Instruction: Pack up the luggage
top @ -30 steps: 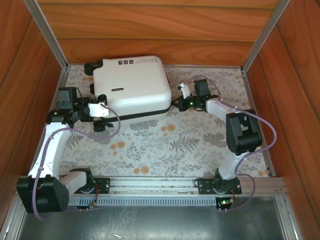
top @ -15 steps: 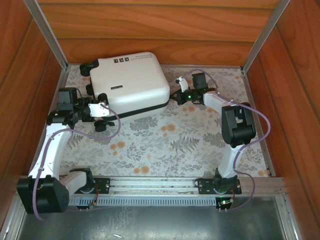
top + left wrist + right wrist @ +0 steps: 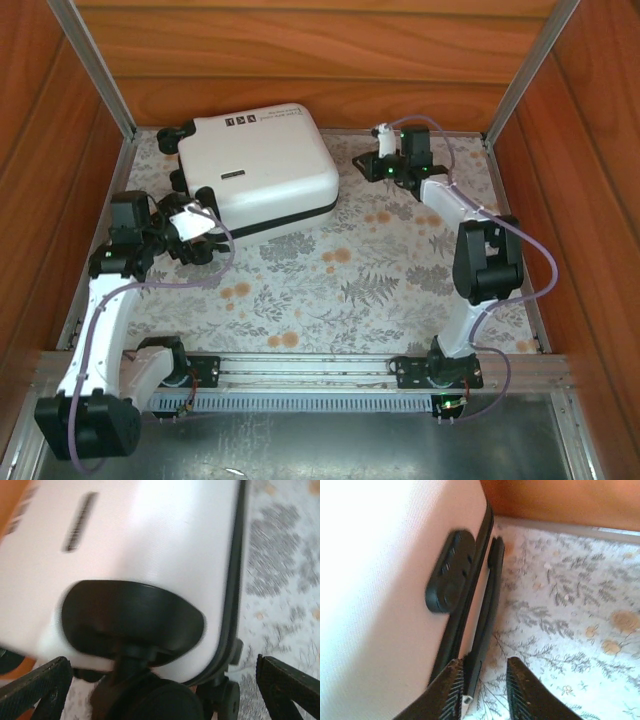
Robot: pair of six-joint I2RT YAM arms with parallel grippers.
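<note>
Parted by only a narrow gap, the right gripper (image 3: 485,672) is seen to hold nothing, and the patterned mat shows between its fingers (image 3: 451,692). The left gripper (image 3: 162,672) is spread wide and is likewise empty.

The table (image 3: 400,290) is covered with a floral mat and walled by wood panels (image 3: 320,60). The luggage (image 3: 255,165) is laid flat on it at the far left, its shell shut and a black seam (image 3: 285,220) running round its side. Its long axis is set roughly across the table, slightly skewed. The wheeled end is turned toward the left wall and the opposite end toward the right arm.

The case is thus placed between the two grippers, beyond and to the right of the left one and to the left of the right one. Both are held just beside it. The left is judged the nearer, since a wheel (image 3: 145,695) and its black housing (image 3: 132,620) are framed between its open fingers. A small oval lock (image 3: 449,572) is seen on the side just ahead of the right gripper.

With the shell closed, the coming move is judged to turn on that seam. It could be reached by a short leftward shift of the right gripper.
</note>
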